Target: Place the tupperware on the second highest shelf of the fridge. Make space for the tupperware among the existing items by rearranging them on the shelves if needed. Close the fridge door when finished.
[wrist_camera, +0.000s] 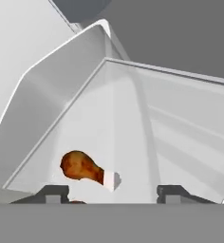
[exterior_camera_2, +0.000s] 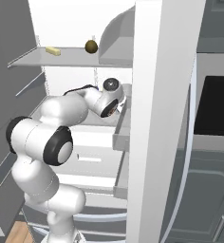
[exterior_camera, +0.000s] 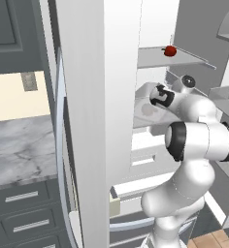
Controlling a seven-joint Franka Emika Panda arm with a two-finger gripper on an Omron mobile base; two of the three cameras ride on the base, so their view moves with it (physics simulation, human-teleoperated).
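Hand view: hand [wrist_camera: 111, 192] spread wide, fingertips either side of tupperware [wrist_camera: 92, 190], drumstick [wrist_camera: 80, 167] just above.

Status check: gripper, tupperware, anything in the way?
Gripper jaws apart, inside fridge. Tupperware with drumstick just ahead between fingertips. No obstruction visible.

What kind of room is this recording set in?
A rendered home kitchen, most likely. The arm reaches into an open fridge with stacked shelves holding a red fruit and a brown fruit. A marble counter over grey drawers stands beside it.
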